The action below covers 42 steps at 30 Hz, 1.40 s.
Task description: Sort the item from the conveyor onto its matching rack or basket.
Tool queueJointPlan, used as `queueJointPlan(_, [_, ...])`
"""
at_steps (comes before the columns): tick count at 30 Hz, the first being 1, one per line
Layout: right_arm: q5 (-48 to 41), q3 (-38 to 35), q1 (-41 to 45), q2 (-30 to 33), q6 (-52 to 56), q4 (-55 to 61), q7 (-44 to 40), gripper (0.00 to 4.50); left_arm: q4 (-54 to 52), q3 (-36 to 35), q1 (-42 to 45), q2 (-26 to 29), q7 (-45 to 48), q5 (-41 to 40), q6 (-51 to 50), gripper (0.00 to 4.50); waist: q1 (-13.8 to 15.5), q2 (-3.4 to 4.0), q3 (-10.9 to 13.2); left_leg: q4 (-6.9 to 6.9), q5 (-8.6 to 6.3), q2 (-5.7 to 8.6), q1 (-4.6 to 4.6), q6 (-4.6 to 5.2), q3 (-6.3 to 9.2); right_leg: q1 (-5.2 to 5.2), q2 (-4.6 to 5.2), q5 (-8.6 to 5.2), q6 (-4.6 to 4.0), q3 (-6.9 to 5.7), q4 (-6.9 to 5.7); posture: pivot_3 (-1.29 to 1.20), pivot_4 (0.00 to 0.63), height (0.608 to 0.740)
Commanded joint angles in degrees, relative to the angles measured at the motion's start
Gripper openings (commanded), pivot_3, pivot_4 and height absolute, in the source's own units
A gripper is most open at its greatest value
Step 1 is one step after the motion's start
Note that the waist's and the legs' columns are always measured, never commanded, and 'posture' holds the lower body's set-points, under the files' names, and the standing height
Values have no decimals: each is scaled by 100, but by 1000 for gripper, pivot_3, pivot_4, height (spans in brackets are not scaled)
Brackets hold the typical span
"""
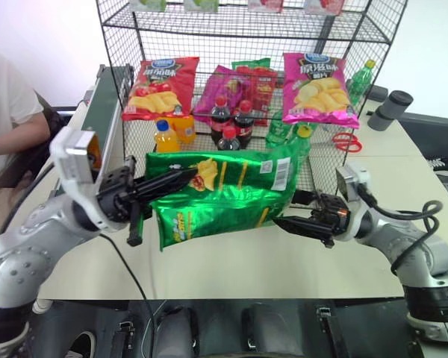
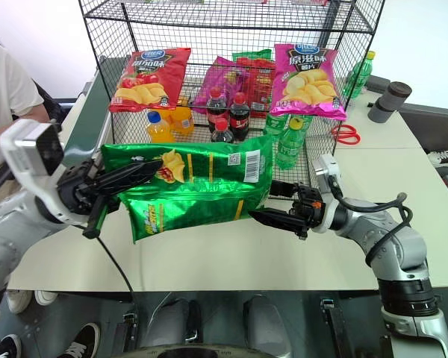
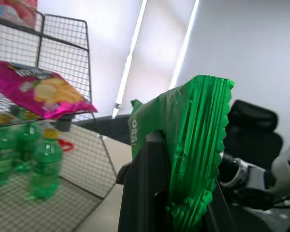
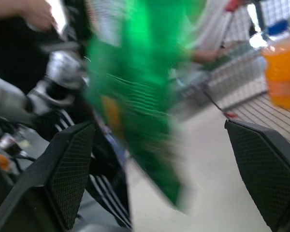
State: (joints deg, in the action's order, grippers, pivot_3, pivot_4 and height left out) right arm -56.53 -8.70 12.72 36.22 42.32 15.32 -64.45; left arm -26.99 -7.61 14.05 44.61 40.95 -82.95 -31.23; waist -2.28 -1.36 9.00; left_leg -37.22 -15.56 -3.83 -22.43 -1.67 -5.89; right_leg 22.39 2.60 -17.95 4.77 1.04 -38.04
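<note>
Left gripper (image 1: 181,177) fingers clamp green crisp bag (image 1: 220,194) before rack (image 1: 246,45); right gripper (image 1: 293,224) spread.

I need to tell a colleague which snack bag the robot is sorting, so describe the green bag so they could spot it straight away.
Start at the tall black wire rack at the back of the pale table. In front of it, above the table, the left gripper holds the green crisp bag by one end, lying sideways, with the open right gripper at its other end. It is the big green bag in front; the bags hanging on the rack are red and pink.

robot lab with mock shop setup: wire rack (image 1: 343,30) of snacks and drinks, conveyor (image 1: 104,104), white table (image 1: 284,268), seated person (image 1: 7,112)
</note>
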Motion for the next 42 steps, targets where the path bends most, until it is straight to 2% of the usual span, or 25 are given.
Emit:
queueJointPlan(1, [-350, -70, -8, 116, 248, 541, 95, 4500, 361, 15, 401, -328, 75, -110, -263, 52, 7, -7, 4, 0, 1, 1, -1, -1, 0, 1, 1, 0, 0, 0, 0, 0, 150, 740])
queueJointPlan(6, [-197, 258, 10, -154, 193, 657, 279, 4500, 476, -55, 614, -691, 108, -139, -658, 52, -4, -14, 8, -2, 1, 2, -5, -1, -1, 2, 2, 0, 1, 1, 3, 0, 150, 740])
queueJointPlan(14, [-544, 229, 322, -192, 518, 471, 280, 4500, 472, -262, 448, -783, 291, 124, -908, 52, 13, -15, 9, -2, 2, 2, -5, -3, -1, 3, 2, 0, 1, 2, 2, 0, 150, 740])
queueJointPlan(17, [-506, 267, 357, -180, 555, 411, 246, 3671, 466, -319, 397, -817, 320, 189, -932, 0, 30, -16, 9, -1, 2, 2, -7, -3, 0, 5, 3, 0, 1, 2, 2, 0, 150, 740])
queueJointPlan(24, [-386, 336, 367, -150, 557, 347, 137, 200, 558, -493, 358, -815, 439, 362, -982, 0, 42, -17, 10, -1, 2, 3, -7, -3, 0, 5, 4, 0, 1, 2, 3, 0, 150, 740])
queueJointPlan(25, [-342, 347, 353, -156, 524, 350, 145, 65, 562, -504, 341, -802, 490, 418, -974, 0, 42, -17, 10, -1, 2, 3, -7, -3, -1, 5, 4, 0, 1, 2, 3, 0, 150, 740])
queueJointPlan(31, [-10, 366, 377, -246, 224, 310, 251, 65, 711, -545, 214, -864, 570, 970, -800, 0, 49, -18, 11, -1, 2, 3, -7, -3, -1, 6, 4, 0, 0, 2, 3, 0, 150, 740])
queueJointPlan(33, [348, 398, 354, -215, -77, 333, 280, 65, 749, -587, 102, -850, 631, 1366, -607, 540, 51, -18, 11, -1, 2, 3, -7, -3, -1, 6, 4, 0, 0, 2, 3, 0, 150, 740])
queueJointPlan(35, [568, 351, 271, -211, -300, 397, 359, 65, 793, -651, -84, -810, 686, 1743, -414, 1313, 41, -18, 10, 0, 2, 3, -7, -3, -3, 7, 4, -1, 0, 2, 3, 0, 150, 740])
queueJointPlan(41, [1993, 508, -295, 91, -1709, 951, 416, 65, 1226, -1080, -578, -725, 987, 2543, 195, 4230, 131, -18, 11, 7, 2, 1, -18, -3, -6, 25, 4, -2, -1, 1, 6, 0, 150, 740])
queueJointPlan(42, [2397, 576, -324, 148, -2103, 984, 449, 65, 1292, -1124, -641, -729, 1014, 2692, 316, 4500, 135, -18, 11, 7, 2, 1, -18, -3, -6, 25, 5, -2, -1, 0, 6, 0, 150, 740])
